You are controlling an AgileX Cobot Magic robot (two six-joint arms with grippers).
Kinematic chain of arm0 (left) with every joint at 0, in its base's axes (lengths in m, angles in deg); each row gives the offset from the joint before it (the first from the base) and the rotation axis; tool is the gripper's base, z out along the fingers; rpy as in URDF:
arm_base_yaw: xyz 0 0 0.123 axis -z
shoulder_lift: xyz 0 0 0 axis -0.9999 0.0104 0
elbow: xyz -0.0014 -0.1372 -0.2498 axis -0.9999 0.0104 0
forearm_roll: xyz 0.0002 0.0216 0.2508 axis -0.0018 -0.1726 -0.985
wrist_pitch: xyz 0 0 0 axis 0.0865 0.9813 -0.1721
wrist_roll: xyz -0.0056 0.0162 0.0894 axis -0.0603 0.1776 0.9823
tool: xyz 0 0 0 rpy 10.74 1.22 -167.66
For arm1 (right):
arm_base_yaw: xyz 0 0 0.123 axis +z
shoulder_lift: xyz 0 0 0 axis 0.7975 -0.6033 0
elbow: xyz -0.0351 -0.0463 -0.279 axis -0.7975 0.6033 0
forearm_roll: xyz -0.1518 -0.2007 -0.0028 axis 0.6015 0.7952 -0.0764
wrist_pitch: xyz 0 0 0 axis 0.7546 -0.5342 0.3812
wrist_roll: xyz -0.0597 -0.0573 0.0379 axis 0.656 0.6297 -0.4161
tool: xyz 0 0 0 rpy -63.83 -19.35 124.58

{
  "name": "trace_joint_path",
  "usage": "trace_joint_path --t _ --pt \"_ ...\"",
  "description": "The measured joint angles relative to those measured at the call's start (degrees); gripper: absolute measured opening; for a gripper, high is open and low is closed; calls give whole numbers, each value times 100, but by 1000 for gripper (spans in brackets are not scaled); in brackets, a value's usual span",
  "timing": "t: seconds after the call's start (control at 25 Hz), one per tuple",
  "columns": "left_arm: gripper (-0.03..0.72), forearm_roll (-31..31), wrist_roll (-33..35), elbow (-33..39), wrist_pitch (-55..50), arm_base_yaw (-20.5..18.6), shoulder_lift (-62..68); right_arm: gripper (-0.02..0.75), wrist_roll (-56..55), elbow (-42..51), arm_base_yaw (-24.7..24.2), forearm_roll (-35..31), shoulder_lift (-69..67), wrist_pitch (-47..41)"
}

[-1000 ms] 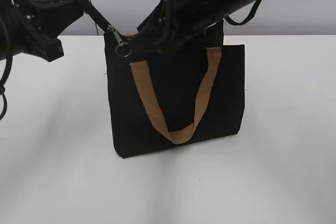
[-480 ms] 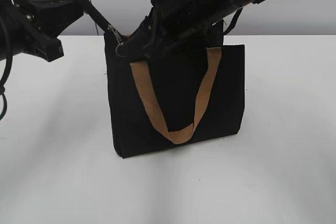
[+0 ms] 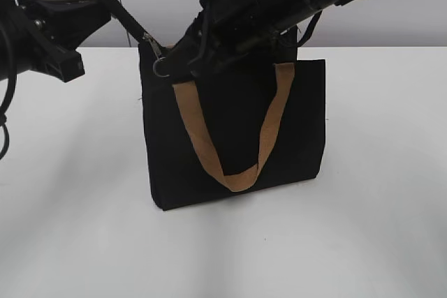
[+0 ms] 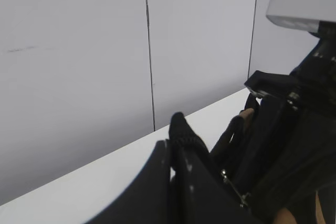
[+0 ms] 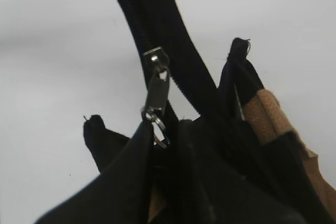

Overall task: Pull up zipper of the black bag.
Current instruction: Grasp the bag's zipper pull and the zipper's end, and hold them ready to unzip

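White bench (image 3: 377, 228), pale panelled wall (image 4: 79, 51) behind. Black bag (image 3: 237, 137) stands upright mid-bench. Left tool (image 3: 129, 22) pinches the zip tape end; right tool (image 5: 160, 145) is closing on the zipper (image 5: 156, 90) ring at the bag's top-left corner.

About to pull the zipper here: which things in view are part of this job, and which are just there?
Part of the job:
- black bag
- zipper, its ring at the right gripper fingers
- left gripper, pinching the bag's zip-end tail

Just there:
- tan strap handle, hanging loose
- white table
- grey wall panels
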Motion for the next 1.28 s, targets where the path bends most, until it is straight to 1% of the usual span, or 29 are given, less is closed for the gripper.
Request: trace_joint_path --t 0.16,0.24,0.28,0.48,0.6,0.72,0.96,1.12,1.28 --pt "-8 0 0 0 2 0 0 68 28 0 0 -18 0 -31" --pt "-8 0 0 0 2 0 0 12 39 0 0 -18 0 -59" --pt "-8 0 0 0 2 0 0 -1 39 -2 0 -23 0 -70" --pt "-8 0 0 0 -4 0 0 -1 44 -7 0 -23 0 -130" --pt "-8 0 0 0 -180 0 -5 -1 23 -7 0 23 7 -179" --pt "-8 32 -5 0 -687 0 -18 -1 -163 -7 0 249 87 -193" --pt "-9 50 -11 0 -2121 0 -18 -1 -416 -7 -5 604 182 -206" --pt "-10 54 -11 0 -2486 0 -18 -1 -479 -7 -19 714 182 -206" --pt "-10 54 -11 0 -2627 0 -18 -1 -735 -7 -172 733 182 -206"
